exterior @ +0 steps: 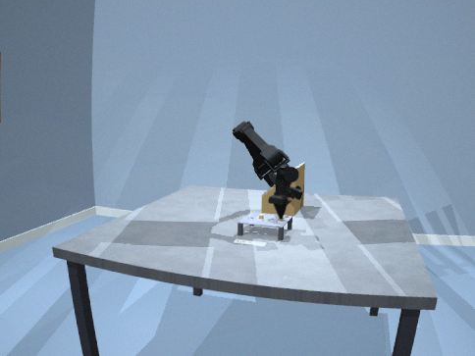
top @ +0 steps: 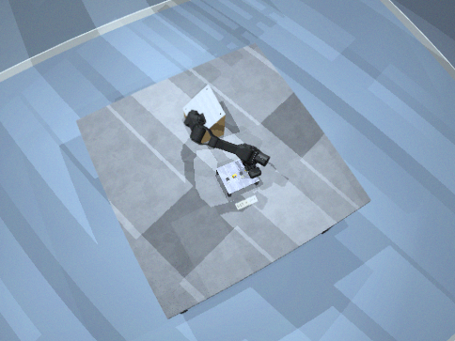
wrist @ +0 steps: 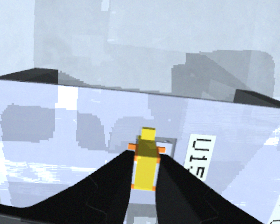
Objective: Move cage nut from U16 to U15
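Bringing the yellow cage nut (exterior: 280,220) (wrist: 145,172) to hole U15 (wrist: 173,146): judged to be the placing step, somewhere between lining up and pressing in. Holds the nut in the gripper (top: 245,173) (exterior: 281,218) (wrist: 146,156), pinched by its sides between two black fingers, low over the rail plate (top: 238,186) (exterior: 265,224) (wrist: 37,167) and just beside the U15 label (wrist: 200,155). Shows dark hole edge past the nut's far end and along the label side in the wrist view; cannot tell from this angle about contact with the rim, depth of seating, or the wings under the plate.

Calls next, by judgement, for a small check of centring, then a straight push down to clip in square, and only after that for opening the fingers and lifting away. Risks catching one wing on the rim, or leaving the nut cocked, with too early a release.

Points lengthwise up and down the wrist view, long axis nearly square to the plate's far edge, leaning slightly, with the narrow yellow tab toward that edge. Has orange bits sticking out crosswise, to both sides. Needs room left around the other nut (top: 234,176) (exterior: 261,217), apart on the same plate.
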Available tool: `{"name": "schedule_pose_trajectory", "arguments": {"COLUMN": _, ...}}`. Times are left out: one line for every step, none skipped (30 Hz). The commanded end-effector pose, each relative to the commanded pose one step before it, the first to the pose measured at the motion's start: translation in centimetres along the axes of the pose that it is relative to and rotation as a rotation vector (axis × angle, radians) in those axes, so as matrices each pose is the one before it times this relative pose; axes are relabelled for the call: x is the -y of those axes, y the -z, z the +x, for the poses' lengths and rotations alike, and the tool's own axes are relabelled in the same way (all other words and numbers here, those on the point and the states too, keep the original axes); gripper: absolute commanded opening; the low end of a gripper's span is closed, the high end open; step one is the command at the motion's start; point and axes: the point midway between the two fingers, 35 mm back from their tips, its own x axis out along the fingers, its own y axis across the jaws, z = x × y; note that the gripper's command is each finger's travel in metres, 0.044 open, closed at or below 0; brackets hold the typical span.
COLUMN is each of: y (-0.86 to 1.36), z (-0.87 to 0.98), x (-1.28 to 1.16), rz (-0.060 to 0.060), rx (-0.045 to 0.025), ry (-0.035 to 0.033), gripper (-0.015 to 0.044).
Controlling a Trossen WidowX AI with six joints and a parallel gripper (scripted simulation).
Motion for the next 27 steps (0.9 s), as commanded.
{"name": "schedule_pose_trajectory", "arguments": {"y": -0.081, "z": 0.031, "x": -0.003, "rz": 0.0033, "rx": 0.00375, "ry": -0.00796, "gripper": 0.0027}}
{"name": "schedule_pose_trajectory", "arguments": {"y": 0.001, "z": 0.001, "x": 0.007, "rz": 0.0000, "rx": -0.00001, "ry": -0.00165, "gripper": 0.0027}}
{"name": "schedule_pose_trajectory", "arguments": {"y": 0.001, "z": 0.001, "x": 0.007, "rz": 0.0000, "rx": -0.00001, "ry": -0.00170, "gripper": 0.0027}}
{"name": "schedule_pose_trajectory", "arguments": {"y": 0.000, "z": 0.000, "x": 0.001, "rz": 0.0000, "rx": 0.00000, "ry": -0.00029, "gripper": 0.0027}}
{"name": "schedule_pose_trajectory", "arguments": {"y": 0.000, "z": 0.000, "x": 0.003, "rz": 0.0000, "rx": 0.00000, "ry": -0.00058, "gripper": 0.0027}}
{"name": "schedule_pose_trajectory", "arguments": {"y": 0.000, "z": 0.000, "x": 0.004, "rz": 0.0000, "rx": 0.00000, "ry": -0.00089, "gripper": 0.0027}}
{"name": "schedule_pose_trajectory", "arguments": {"y": 0.000, "z": 0.000, "x": 0.005, "rz": 0.0000, "rx": 0.00000, "ry": -0.00113, "gripper": 0.0027}}
{"name": "schedule_pose_trajectory", "arguments": {"y": 0.000, "z": 0.001, "x": 0.006, "rz": 0.0000, "rx": 0.00000, "ry": -0.00138, "gripper": 0.0027}}
{"name": "schedule_pose_trajectory", "arguments": {"y": 0.000, "z": 0.001, "x": 0.007, "rz": 0.0000, "rx": -0.00001, "ry": -0.00162, "gripper": 0.0027}}
{"name": "schedule_pose_trajectory", "arguments": {"y": -0.001, "z": 0.001, "x": 0.010, "rz": 0.0000, "rx": 0.00000, "ry": -0.00164, "gripper": 0.0027}}
{"name": "schedule_pose_trajectory", "arguments": {"y": -0.001, "z": 0.001, "x": 0.010, "rz": 0.0000, "rx": 0.00000, "ry": -0.00167, "gripper": 0.0027}}
{"name": "schedule_pose_trajectory", "arguments": {"y": -0.001, "z": 0.001, "x": 0.010, "rz": 0.0000, "rx": 0.00000, "ry": -0.00168, "gripper": 0.0027}}
{"name": "schedule_pose_trajectory", "arguments": {"y": -0.001, "z": 0.001, "x": 0.010, "rz": 0.0000, "rx": 0.00000, "ry": -0.00168, "gripper": 0.0027}}
{"name": "schedule_pose_trajectory", "arguments": {"y": -0.001, "z": 0.001, "x": 0.010, "rz": 0.0000, "rx": -0.00001, "ry": -0.00168, "gripper": 0.0027}}
{"name": "schedule_pose_trajectory", "arguments": {"y": -0.001, "z": 0.001, "x": 0.010, "rz": 0.0000, "rx": -0.00001, "ry": -0.00168, "gripper": 0.0027}}
{"name": "schedule_pose_trajectory", "arguments": {"y": -0.001, "z": 0.001, "x": 0.010, "rz": 0.0000, "rx": -0.00001, "ry": -0.00168, "gripper": 0.0027}}
{"name": "schedule_pose_trajectory", "arguments": {"y": 0.000, "z": 0.000, "x": 0.001, "rz": 0.0000, "rx": 0.00000, "ry": -0.00029, "gripper": 0.0027}}
{"name": "schedule_pose_trajectory", "arguments": {"y": 0.000, "z": 0.000, "x": 0.003, "rz": 0.0000, "rx": 0.00000, "ry": -0.00058, "gripper": 0.0027}}
{"name": "schedule_pose_trajectory", "arguments": {"y": 0.000, "z": 0.001, "x": 0.004, "rz": 0.0000, "rx": 0.00000, "ry": -0.00083, "gripper": 0.0027}}
{"name": "schedule_pose_trajectory", "arguments": {"y": 0.000, "z": 0.001, "x": 0.005, "rz": 0.0000, "rx": 0.00000, "ry": -0.00109, "gripper": 0.0027}}
{"name": "schedule_pose_trajectory", "arguments": {"y": 0.000, "z": 0.001, "x": 0.006, "rz": 0.0000, "rx": 0.00000, "ry": -0.00136, "gripper": 0.0027}}
{"name": "schedule_pose_trajectory", "arguments": {"y": 0.000, "z": 0.001, "x": 0.008, "rz": 0.0000, "rx": -0.00001, "ry": -0.00162, "gripper": 0.0027}}
{"name": "schedule_pose_trajectory", "arguments": {"y": 0.000, "z": 0.001, "x": 0.008, "rz": 0.0000, "rx": -0.00001, "ry": -0.00177, "gripper": 0.0027}}
{"name": "schedule_pose_trajectory", "arguments": {"y": 0.000, "z": 0.001, "x": 0.008, "rz": 0.0000, "rx": -0.00001, "ry": -0.00181, "gripper": 0.0027}}
{"name": "schedule_pose_trajectory", "arguments": {"y": 0.000, "z": 0.001, "x": 0.008, "rz": 0.0000, "rx": -0.00001, "ry": -0.00181, "gripper": 0.0027}}
{"name": "schedule_pose_trajectory", "arguments": {"y": 0.000, "z": 0.001, "x": 0.008, "rz": 0.0000, "rx": -0.00001, "ry": -0.00181, "gripper": 0.0027}}
{"name": "schedule_pose_trajectory", "arguments": {"y": -0.002, "z": 0.002, "x": 0.011, "rz": 0.0000, "rx": -0.00001, "ry": -0.00160, "gripper": 0.0027}}
